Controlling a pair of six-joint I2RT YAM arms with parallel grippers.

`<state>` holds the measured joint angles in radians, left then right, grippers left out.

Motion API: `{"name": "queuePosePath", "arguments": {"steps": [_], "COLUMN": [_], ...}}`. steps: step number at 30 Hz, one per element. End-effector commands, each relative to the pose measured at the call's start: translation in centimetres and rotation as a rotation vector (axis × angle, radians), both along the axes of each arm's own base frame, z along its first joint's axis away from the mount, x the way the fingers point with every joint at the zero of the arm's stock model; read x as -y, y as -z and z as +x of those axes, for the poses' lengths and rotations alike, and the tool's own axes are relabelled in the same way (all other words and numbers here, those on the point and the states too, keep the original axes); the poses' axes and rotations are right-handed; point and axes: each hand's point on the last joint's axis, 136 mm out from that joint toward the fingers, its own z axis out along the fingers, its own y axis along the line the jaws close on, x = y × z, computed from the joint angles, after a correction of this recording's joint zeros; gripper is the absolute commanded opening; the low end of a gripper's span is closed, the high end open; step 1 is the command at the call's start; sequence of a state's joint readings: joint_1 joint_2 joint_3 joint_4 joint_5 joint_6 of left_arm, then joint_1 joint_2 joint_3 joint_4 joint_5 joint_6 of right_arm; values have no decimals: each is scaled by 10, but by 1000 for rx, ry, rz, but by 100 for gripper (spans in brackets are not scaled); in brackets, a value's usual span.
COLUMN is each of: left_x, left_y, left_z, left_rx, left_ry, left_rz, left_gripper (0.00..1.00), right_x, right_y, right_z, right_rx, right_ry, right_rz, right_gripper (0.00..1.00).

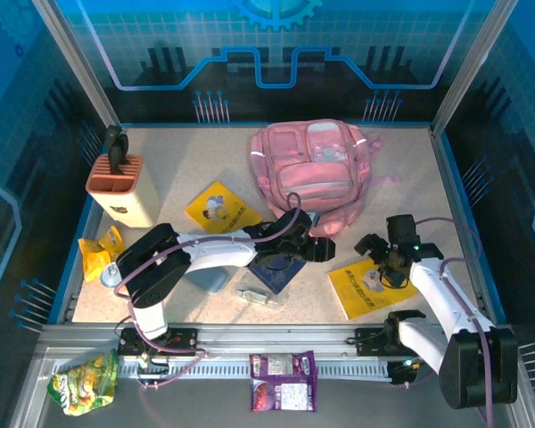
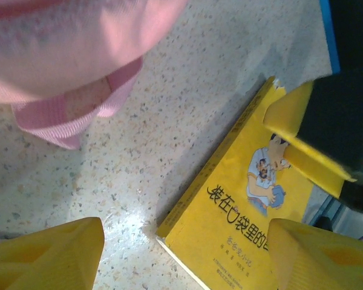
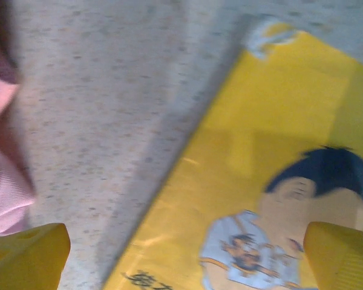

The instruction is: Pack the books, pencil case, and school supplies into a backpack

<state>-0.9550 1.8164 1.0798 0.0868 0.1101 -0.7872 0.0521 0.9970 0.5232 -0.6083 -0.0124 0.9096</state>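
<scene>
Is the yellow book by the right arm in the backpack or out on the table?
Out: the yellow book lies flat on the table, clear of the pink backpack.

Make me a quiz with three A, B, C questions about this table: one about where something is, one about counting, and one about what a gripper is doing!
1. Where does the pink backpack lie?
A) at the far side of the table
B) at the near edge
C) in the left corner

2. How many yellow books are there?
A) one
B) two
C) four

3. How is the right gripper?
A) shut tight
B) open above a yellow book
C) gripping the backpack

Answers:
1 A, it sits by the far edge.
2 B, one lies left of the backpack and another lies nearer, on the right.
3 B, its fingers stand apart with the book's cover beneath.
</scene>
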Motion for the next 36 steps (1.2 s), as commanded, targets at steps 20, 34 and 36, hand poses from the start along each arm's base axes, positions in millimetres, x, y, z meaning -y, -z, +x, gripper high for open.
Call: {"name": "queuePosePath", "arguments": {"steps": [20, 34, 36], "left_x": [38, 57, 58], "left_y": [1, 31, 33], "left_z": [-16, -19, -22], "left_rx": [-20, -96, -109], "left_ry": [72, 133, 137], "left_rz": [-7, 28, 33], "left_gripper": [71, 71, 70], "right_x": [69, 24, 21], "right_y": [16, 16, 8], "right_z": [-77, -14, -3], "right_rx": [-247, -54, -21], "right_ry": [294, 157, 128], "right_rz": [-203, 47, 46], "right_gripper": [100, 100, 100]}}
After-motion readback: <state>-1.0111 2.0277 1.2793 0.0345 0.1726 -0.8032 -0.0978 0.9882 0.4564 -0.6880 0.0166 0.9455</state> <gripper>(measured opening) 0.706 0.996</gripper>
